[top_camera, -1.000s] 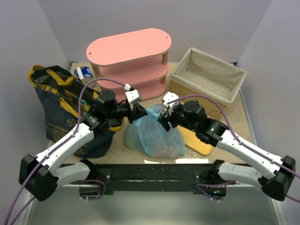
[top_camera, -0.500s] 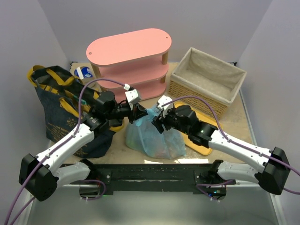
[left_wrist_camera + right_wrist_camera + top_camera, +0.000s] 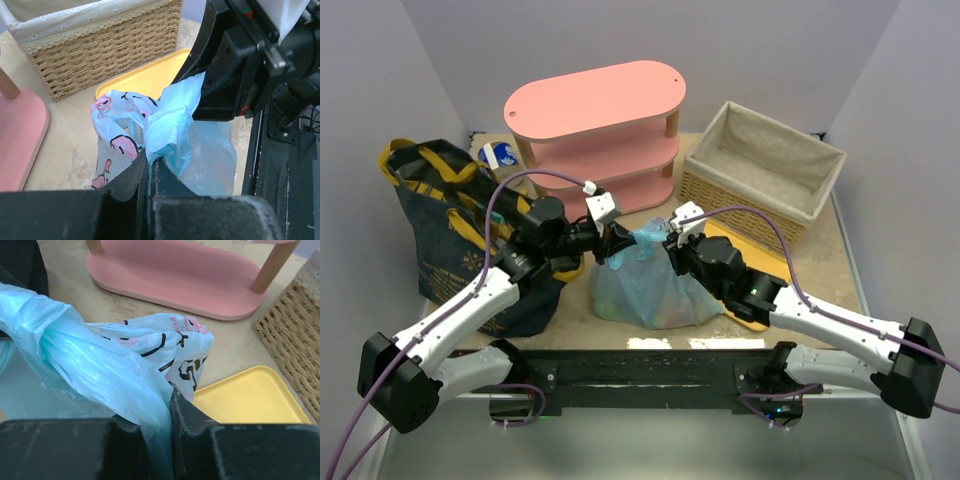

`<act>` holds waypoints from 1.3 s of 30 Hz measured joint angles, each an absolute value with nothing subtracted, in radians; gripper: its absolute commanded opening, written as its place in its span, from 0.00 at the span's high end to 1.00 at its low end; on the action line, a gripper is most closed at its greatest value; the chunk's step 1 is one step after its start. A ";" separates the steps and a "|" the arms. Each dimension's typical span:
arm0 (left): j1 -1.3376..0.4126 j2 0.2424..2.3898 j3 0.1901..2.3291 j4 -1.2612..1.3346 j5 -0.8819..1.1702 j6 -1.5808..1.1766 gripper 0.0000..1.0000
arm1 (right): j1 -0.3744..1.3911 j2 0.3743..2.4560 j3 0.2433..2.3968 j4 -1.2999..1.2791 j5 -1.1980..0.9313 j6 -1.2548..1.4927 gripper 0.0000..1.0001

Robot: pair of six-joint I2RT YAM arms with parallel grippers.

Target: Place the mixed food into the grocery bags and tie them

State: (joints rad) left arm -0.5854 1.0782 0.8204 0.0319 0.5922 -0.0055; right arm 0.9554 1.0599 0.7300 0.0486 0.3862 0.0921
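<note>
The carrier bag [image 3: 650, 285] is thin, crinkled, translucent light-blue plastic film with a faint gloss and pink and black print. The left gripper [image 3: 148, 162] and right gripper [image 3: 170, 396] pinching its top look like matt black plastic. Left of the bag, the tote [image 3: 440, 230] is coarse matt denim. Behind the bag, the shelf [image 3: 595, 100] has smooth pink boards on bare wooden posts. Right of the bag, the basket [image 3: 705, 185] is rough wicker lined with pale cloth, and the tray [image 3: 145, 77] is smooth yellow plastic.
</note>
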 measured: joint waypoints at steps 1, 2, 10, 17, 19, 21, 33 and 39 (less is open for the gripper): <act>-0.588 1.075 0.820 0.031 0.591 -0.001 1.00 | 0.957 1.050 0.731 0.043 0.392 0.098 0.92; -0.591 1.073 0.820 0.032 0.590 0.005 1.00 | 0.960 1.039 0.734 0.034 0.398 0.108 0.94; -0.616 1.072 0.820 0.038 0.555 0.039 1.00 | 0.969 1.019 0.759 -0.045 0.413 0.159 0.57; -0.682 1.064 0.804 0.044 0.338 0.020 1.00 | 0.942 1.015 0.928 -0.319 0.376 0.246 0.26; -0.694 1.064 0.797 0.048 0.294 0.006 1.00 | 0.942 1.002 0.990 -0.388 0.366 0.288 0.22; -0.703 1.059 0.787 0.059 0.262 -0.007 1.00 | 0.942 0.968 1.042 -0.440 0.347 0.358 0.21; -0.756 0.998 0.728 0.109 0.170 -0.015 1.00 | 0.976 0.866 0.812 -0.015 0.163 1.103 0.29; -0.776 0.987 0.722 0.112 0.140 -0.014 1.00 | 1.052 0.994 0.815 0.031 0.185 1.298 0.30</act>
